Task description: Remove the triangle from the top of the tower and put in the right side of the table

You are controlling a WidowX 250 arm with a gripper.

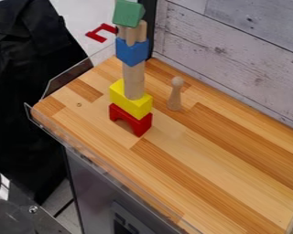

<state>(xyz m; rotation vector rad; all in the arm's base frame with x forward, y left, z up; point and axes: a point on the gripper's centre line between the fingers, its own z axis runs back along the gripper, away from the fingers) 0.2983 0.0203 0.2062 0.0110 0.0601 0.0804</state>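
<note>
A green triangular block (128, 13) forms the top of a tall tower at the upper left of the wooden table (204, 151). Under it are small natural-wood pieces (132, 34), then a blue block (132, 51). A plain wooden cylinder (133, 80) stands below the blue block, on a yellow block (131, 99). The tower's lowest piece is a red arch (131, 119), resting on the tabletop.
A wooden peg figure (175, 94) stands upright just right of the tower. A whitewashed plank wall (235, 55) runs behind the table, and a clear plastic edge (100, 163) borders its front left. A dark post (151, 27) rises behind the tower.
</note>
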